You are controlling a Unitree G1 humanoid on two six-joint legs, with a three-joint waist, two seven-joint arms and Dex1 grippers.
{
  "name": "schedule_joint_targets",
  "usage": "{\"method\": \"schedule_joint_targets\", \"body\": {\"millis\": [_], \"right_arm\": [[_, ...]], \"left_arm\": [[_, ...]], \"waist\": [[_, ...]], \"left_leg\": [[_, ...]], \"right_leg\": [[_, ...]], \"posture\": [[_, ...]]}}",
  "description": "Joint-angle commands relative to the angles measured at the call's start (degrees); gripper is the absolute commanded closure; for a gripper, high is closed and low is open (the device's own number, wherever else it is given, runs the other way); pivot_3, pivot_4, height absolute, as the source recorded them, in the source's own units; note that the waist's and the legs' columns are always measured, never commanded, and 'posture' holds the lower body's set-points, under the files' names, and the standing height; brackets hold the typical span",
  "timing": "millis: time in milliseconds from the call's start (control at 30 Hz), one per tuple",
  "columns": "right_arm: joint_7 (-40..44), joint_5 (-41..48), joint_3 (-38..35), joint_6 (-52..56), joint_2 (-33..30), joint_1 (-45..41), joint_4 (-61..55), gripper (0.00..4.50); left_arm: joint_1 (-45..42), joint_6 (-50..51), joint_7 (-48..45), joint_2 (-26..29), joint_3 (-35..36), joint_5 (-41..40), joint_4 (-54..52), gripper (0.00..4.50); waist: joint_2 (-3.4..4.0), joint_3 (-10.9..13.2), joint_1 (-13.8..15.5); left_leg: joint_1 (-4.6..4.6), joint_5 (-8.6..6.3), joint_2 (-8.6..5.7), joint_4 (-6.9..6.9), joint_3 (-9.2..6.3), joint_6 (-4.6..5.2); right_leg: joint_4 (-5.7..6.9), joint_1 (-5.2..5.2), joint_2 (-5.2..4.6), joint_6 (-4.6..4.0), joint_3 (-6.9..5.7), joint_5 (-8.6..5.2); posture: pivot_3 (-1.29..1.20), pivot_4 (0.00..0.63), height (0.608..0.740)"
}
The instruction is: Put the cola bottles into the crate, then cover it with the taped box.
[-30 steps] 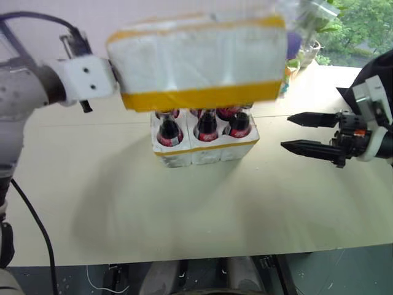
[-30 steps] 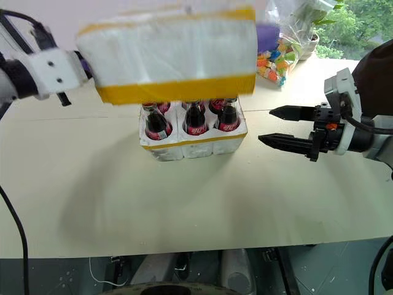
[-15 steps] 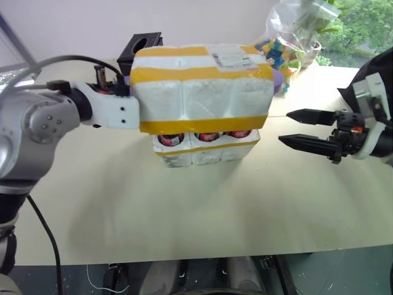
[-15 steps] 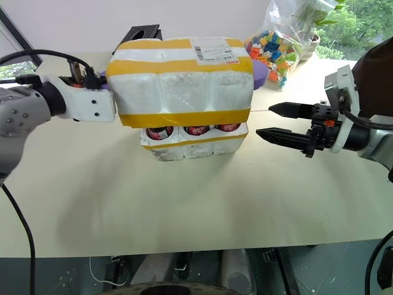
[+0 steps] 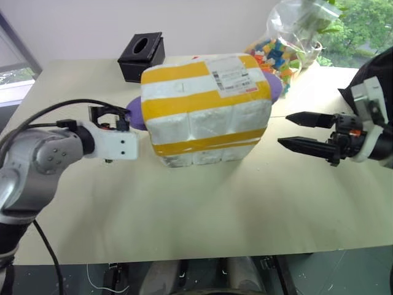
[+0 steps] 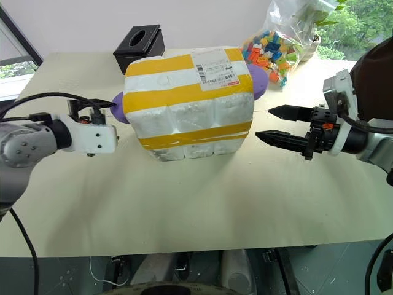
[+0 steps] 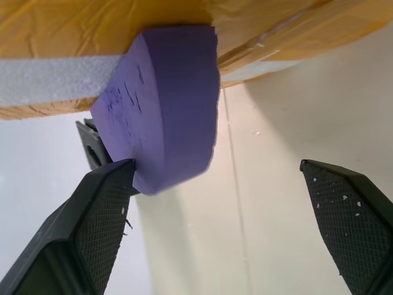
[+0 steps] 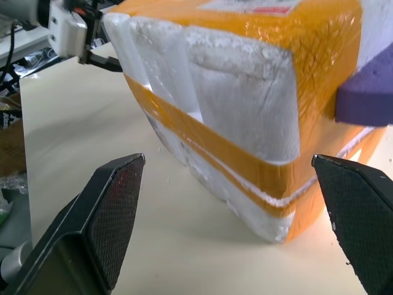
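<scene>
The taped box (image 5: 206,110), white foam with wide yellow bands and a shipping label, sits slightly tilted over the crate (image 5: 193,158); just the crate's white lower wall shows beneath it. The cola bottles are hidden under the box. My left gripper (image 7: 216,167) is open at the box's left side. One of its fingers (image 7: 98,215) touches the purple foam handle (image 7: 166,104) sticking out of the box. My right gripper (image 5: 284,129) is open to the right of the box, apart from it, pointing at its side (image 8: 245,92).
A black tissue box (image 5: 142,49) stands at the back left. A clear bag of coloured blocks (image 5: 288,37) lies behind the box at the back right. A second purple handle (image 5: 275,86) sticks out on the box's right. The table's front edge (image 5: 196,255) is close.
The taped box came down from above the bottles onto the crate, covering them. My left gripper sank with it, then opened and let go of the purple handle. The right gripper stayed put.
</scene>
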Motion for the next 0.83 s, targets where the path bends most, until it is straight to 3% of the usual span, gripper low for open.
{"method": "schedule_joint_targets", "body": {"millis": [33,233,400,500,633,833], "right_arm": [[1.2,-0.9,-2.5,-2.1,-1.3,0.7,-1.1,0.00],[1.1,-1.4,-2.5,-3.0,-0.6,1.0,-0.5,0.00],[1.7,-1.9,-2.0,-3.7,-0.5,2.2,-0.6,0.00],[3.5,-2.5,-2.6,-4.0,-2.3,1.9,1.2,0.00],[6.5,-4.9,-2.1,-6.1,-4.8,1.0,5.0,0.00],[8.8,-7.9,-0.9,-8.5,-5.8,-2.6,11.3,0.00]], "left_arm": [[1.5,0.5,-3.1,-0.5,9.0,-9.8,1.0,0.03],[3.7,-3.1,-8.8,-1.4,18.5,-24.3,8.4,0.03],[8.6,24.7,-17.4,0.5,31.1,-47.0,12.2,0.03],[11.2,40.5,-26.2,6.7,39.3,-56.9,21.1,0.03],[9.5,43.9,-28.1,11.4,40.5,-59.1,29.3,0.03],[5.5,40.7,-26.9,12.8,37.4,-58.3,33.0,0.03]], "waist": [[0.00,0.0,0.0],[0.01,0.0,0.0],[0.02,0.0,-0.2],[0.02,0.0,-0.4],[0.07,0.0,-0.1],[0.09,0.0,-0.1]], "left_leg": [[0.00,0.00,0.00,0.00,0.00,0.00],[0.03,0.00,0.00,0.00,0.00,-0.01],[0.03,0.00,0.01,0.00,0.00,0.00],[0.04,0.00,0.07,0.01,0.00,-0.01],[0.21,0.00,0.03,0.00,0.03,0.00],[0.50,-0.05,0.04,-0.05,0.02,-0.02]], "right_leg": [[0.00,0.00,0.00,0.00,0.00,0.00],[0.00,0.01,0.00,0.00,-0.01,0.00],[0.01,0.00,0.03,0.00,-0.01,0.00],[0.04,-0.01,0.11,0.00,-0.01,-0.01],[0.04,0.09,0.09,0.00,-0.06,-0.03],[-0.12,0.28,0.01,-0.02,-0.01,-0.03]], "posture": [[0.00,0.150,0.732],[0.00,0.150,0.732],[0.00,0.150,0.732],[0.00,0.150,0.732],[0.00,0.150,0.732],[0.00,0.150,0.732]]}}
